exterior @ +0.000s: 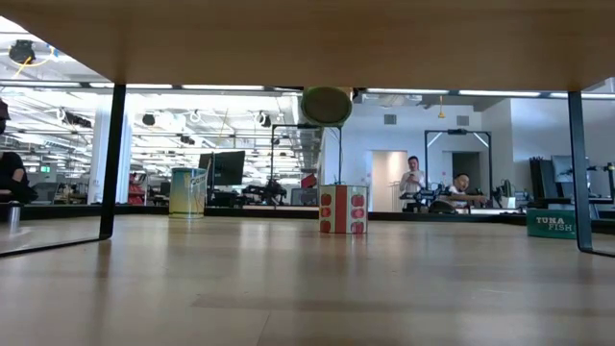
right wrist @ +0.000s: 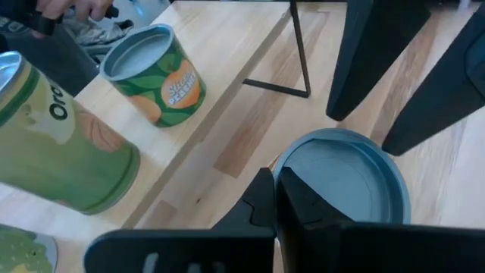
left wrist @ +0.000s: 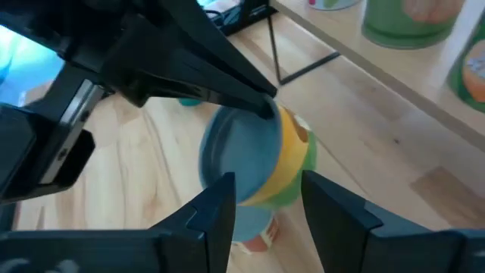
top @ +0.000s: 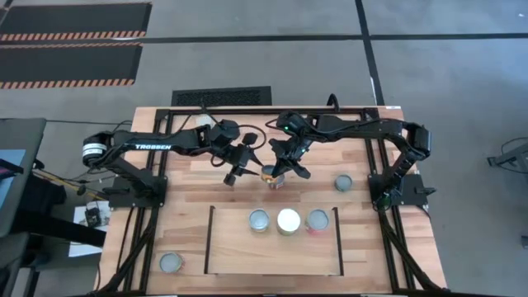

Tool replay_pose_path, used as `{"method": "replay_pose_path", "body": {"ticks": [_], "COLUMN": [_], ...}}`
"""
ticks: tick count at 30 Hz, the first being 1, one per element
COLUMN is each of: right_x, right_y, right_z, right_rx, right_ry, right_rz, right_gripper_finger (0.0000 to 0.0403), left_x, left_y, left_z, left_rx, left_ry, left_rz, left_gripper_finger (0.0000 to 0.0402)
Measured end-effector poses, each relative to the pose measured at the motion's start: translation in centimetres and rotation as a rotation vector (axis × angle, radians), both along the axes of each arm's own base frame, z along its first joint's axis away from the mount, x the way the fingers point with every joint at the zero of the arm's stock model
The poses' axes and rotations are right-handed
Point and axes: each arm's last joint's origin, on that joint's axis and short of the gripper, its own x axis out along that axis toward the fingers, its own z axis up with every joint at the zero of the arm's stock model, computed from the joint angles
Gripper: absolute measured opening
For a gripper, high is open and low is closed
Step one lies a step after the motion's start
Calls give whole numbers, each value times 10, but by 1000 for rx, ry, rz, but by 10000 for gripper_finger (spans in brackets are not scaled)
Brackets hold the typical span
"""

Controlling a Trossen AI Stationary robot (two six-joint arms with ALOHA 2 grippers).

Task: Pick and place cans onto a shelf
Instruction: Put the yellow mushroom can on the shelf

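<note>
A can (left wrist: 254, 155) with a yellow-green label and a grey top hangs over the table's far middle. My right gripper (top: 282, 169) is shut on it. My left gripper (top: 234, 172) is open just to the can's left. Its fingers (right wrist: 364, 61) stand on either side of the can without touching it. The shelf (top: 272, 252) lies at the table's near middle. Three cans stand along its far edge: a grey-topped one (top: 259, 220), a white-topped one (top: 288, 220) and another grey-topped one (top: 318, 219). My right gripper pinches the rim of the can's top (right wrist: 286, 173) between its two fingertips (left wrist: 265, 105). The fingers come slanting down from the table's right. The can (exterior: 327, 104) is lifted clear of the table and tilted, its top turned toward my left gripper.
One can (top: 343, 182) stands on the table to the right of the shelf's far end. Another (top: 171, 262) stands near the front left corner. A black tubular frame (top: 375, 165) borders the table. People show in the room beyond.
</note>
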Motion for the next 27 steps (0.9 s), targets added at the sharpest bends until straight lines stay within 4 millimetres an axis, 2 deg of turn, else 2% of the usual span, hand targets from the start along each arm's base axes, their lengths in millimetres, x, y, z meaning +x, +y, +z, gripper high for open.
{"method": "replay_pose_path", "body": {"ticks": [19, 22, 27], "right_x": [8, 8, 8], "right_y": [9, 9, 9], "right_z": [6, 6, 6], "right_rx": [-20, -21, -23], "right_ry": [-116, -122, -123], "right_rz": [66, 67, 66], "right_gripper_finger": [10, 10, 10], "left_x": [0, 1, 0], "left_y": [-11, -12, -13], "left_z": [0, 0, 0], "left_rx": [-21, -19, 0], "left_ry": [7, 5, -4], "left_rz": [-97, -107, -128], "left_gripper_finger": [140, 126, 73]}}
